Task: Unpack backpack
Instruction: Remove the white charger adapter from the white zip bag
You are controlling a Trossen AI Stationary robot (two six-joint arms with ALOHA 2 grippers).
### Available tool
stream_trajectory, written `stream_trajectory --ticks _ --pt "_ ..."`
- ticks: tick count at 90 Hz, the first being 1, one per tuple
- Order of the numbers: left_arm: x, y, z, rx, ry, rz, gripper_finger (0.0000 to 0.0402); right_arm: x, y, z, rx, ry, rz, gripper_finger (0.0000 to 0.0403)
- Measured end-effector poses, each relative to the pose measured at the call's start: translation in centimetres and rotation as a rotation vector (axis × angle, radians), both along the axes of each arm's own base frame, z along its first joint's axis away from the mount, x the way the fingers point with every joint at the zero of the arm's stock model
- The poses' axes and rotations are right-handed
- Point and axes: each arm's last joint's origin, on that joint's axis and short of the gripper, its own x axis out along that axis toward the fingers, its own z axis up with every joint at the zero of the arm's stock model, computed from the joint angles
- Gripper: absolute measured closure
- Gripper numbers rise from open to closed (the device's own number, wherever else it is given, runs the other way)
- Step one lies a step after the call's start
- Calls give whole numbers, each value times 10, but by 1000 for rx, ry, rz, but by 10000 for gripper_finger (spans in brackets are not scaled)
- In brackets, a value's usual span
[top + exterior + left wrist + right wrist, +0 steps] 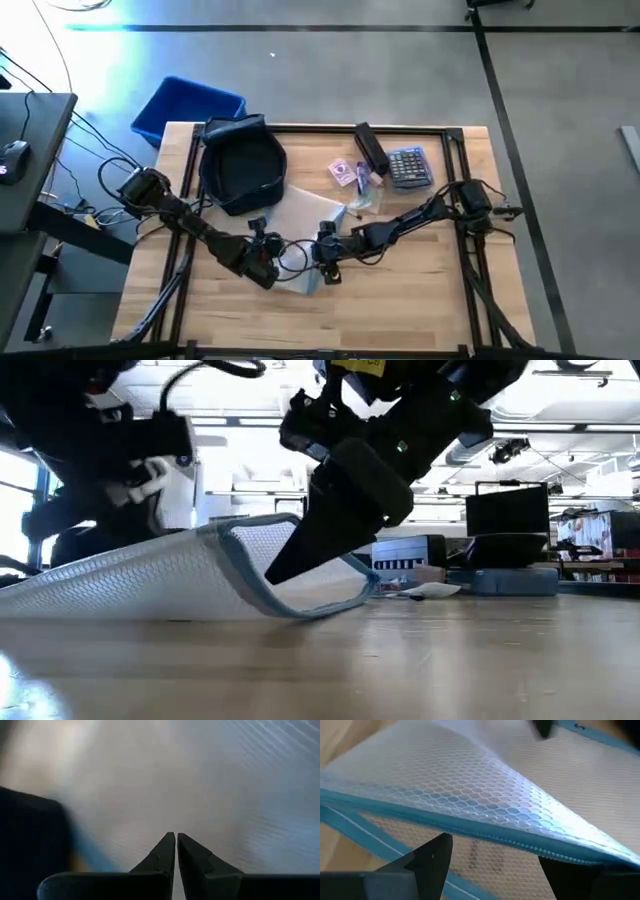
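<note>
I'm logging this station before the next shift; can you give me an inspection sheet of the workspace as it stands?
Surface: wooden table, dark frame rails along its edges.
Job's things: backpack at the far left, gaping open.
Clutter: mesh zip pouch at table centre, one edge lifted; calculator, black case, small packets at the far right.
Grippers: left gripper shut over the pouch; right gripper open astride its zip edge.
Cables: loops by the left arm's base.
Surroundings: blue bin on the floor; desk with mouse.

Dark navy backpack (242, 163) lying open
</note>
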Motion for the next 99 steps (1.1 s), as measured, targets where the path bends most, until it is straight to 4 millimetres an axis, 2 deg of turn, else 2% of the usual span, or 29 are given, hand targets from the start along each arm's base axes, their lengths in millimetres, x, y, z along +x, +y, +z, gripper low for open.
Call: stream_trajectory --ticks 7,18,30,36,58,84,99 --pt "4 4 -6 -102 7 -11 402 0 0 0 0 1 -1 135" --pt "15 11 -9 -112 -47 -45 402 0 0 0 -1 2 -1 135" --pt "28 -1 -4 -182 -144 -290 402 -1 -1 -1 -7 8 -5 135" --pt "29 -5 -2 -177 -167 -341 402 -1 -1 -1 -9 15 -4 135" --pt "18 2 -9 -131 -81 -208 402 -3 -2 -3 -18 47 -6 135" --pt "22 -16 -2 -444 -116 -329 402 -5 -3 -5 -51 70 -30 135" --pt "19 -20 -2 -471 -97 -319 402 -8 -5 -7 -67 99 -37 135"
